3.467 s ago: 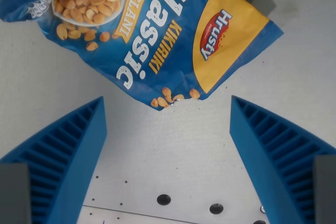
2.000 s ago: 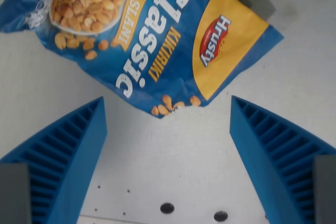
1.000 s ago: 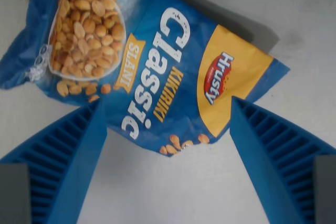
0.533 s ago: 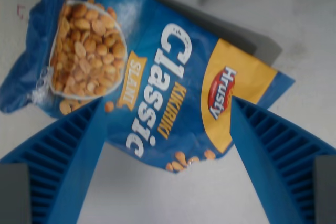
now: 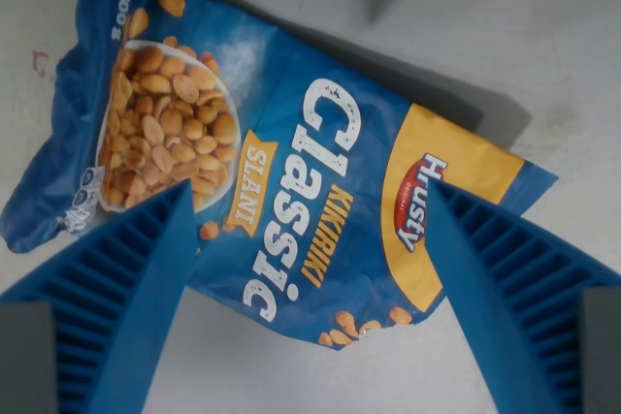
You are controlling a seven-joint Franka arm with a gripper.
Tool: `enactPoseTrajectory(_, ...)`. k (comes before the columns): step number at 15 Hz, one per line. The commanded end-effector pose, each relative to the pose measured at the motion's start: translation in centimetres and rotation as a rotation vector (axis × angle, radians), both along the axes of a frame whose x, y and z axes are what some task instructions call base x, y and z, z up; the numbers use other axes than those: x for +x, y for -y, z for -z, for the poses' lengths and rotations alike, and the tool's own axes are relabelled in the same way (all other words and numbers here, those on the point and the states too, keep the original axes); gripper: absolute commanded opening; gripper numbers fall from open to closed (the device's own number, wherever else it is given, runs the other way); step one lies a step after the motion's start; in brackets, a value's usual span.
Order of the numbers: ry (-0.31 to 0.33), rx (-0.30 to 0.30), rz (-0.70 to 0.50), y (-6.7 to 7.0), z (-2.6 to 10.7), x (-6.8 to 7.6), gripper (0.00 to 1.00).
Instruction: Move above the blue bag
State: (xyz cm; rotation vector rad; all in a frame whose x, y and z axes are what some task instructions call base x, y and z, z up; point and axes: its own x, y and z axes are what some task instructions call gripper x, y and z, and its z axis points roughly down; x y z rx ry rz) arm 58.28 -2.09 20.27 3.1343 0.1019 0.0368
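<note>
- Blue foil peanut bag (image 5: 291, 201) with white lettering and a yellow corner panel lies flat and tilted across my wrist view, filling the upper and middle frame.
- Ribbed blue plastic gripper (image 5: 309, 269) has its fingers spread wide apart, nothing held; one finger (image 5: 116, 307) sits at the wrist view's left, the other at the right, each overlapping an edge of the bag in the picture.
- I can't tell height above the bag from this view; no contact is evident.
- Step, as I judge it: the hover is nearly in place. Bag centre sits slightly above the midpoint between the fingers, so I'd nudge a little toward the frame's top.
- Pale grey matte tabletop (image 5: 563, 65) underneath, faintly scuffed, with a small red mark (image 5: 39, 63) near the bag's upper left corner.
- Room itself not visible.
</note>
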Motion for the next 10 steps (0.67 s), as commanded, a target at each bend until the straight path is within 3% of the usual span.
enactPoseTrajectory(1, -0.008, -0.001, 0.048, -0.33, 0.14, 0.79, 1.0)
enactPoseTrajectory(10, -0.007, -0.003, 0.031, -0.4, 0.39, 0.99, 1.0)
